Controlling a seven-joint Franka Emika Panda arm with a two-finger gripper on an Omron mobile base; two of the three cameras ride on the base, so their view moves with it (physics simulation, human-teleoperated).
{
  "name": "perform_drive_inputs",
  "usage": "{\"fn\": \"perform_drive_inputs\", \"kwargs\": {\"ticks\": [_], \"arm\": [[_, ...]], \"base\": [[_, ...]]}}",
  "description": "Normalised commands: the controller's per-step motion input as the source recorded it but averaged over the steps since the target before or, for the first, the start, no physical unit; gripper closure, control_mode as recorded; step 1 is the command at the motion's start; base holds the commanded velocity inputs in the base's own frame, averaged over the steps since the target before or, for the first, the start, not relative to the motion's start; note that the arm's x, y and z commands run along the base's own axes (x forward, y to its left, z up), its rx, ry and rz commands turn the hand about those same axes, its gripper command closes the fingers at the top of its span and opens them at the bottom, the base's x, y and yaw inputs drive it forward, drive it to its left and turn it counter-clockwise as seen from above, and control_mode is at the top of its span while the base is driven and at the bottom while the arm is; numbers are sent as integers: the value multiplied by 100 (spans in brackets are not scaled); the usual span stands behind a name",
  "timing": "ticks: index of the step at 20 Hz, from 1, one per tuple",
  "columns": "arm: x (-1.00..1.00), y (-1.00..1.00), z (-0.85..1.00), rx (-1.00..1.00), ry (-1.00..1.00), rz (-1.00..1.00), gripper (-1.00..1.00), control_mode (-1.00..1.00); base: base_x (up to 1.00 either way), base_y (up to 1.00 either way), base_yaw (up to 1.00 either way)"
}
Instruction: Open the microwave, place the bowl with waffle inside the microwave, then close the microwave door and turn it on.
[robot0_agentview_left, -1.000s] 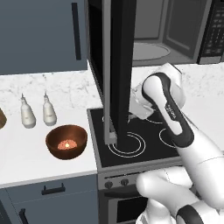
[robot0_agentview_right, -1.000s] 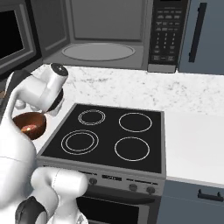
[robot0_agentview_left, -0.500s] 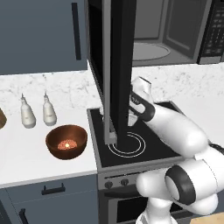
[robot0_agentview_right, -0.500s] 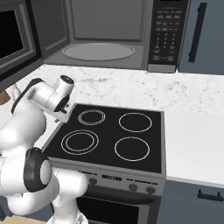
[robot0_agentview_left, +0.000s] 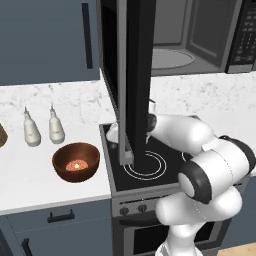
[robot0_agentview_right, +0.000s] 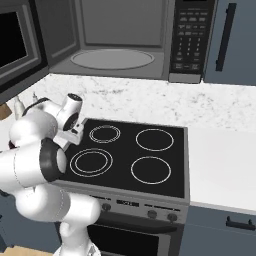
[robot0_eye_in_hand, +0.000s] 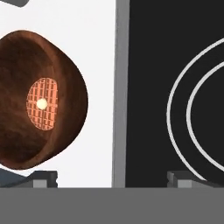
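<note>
The microwave (robot0_agentview_right: 115, 45) stands open, its glass turntable (robot0_agentview_right: 112, 58) bare. The microwave door (robot0_agentview_left: 135, 75) is swung out, edge-on over the stove's left side. On the white counter left of the stove sits the bowl with waffle (robot0_agentview_left: 76, 161), the waffle (robot0_agentview_left: 76, 164) at its centre. My gripper (robot0_agentview_right: 76, 132) hangs over the stove's left edge, partly behind the door in the left base view. In the hand view the gripper (robot0_eye_in_hand: 113, 179) is open and holds nothing, pointing down at the stove's edge. The bowl (robot0_eye_in_hand: 39, 100) lies left of it with the waffle (robot0_eye_in_hand: 42, 103).
A black stovetop (robot0_agentview_right: 135, 155) with white ring burners lies under the arm. Two white bottles (robot0_agentview_left: 32, 131) (robot0_agentview_left: 56, 127) stand behind the bowl. The keypad (robot0_agentview_right: 187, 40) is on the microwave's right edge. Blue-grey cabinets (robot0_agentview_left: 45, 40) flank the microwave.
The arm has swung left and down across the stove, bringing the hand from the stove's middle to its left edge near the bowl. The jaws stayed open. The bowl has not moved.
</note>
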Motion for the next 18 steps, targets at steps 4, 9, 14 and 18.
{"fn": "perform_drive_inputs", "kwargs": {"ticks": [4,9,14,18], "arm": [[18,34,-42,0,-3,0,-100,-100],[3,33,-34,0,-8,0,-100,-100],[0,25,-3,0,-1,0,-100,-100],[1,22,-7,0,0,0,-100,-100]], "base": [[0,0,0],[0,0,0],[0,0,0],[0,0,0]]}}
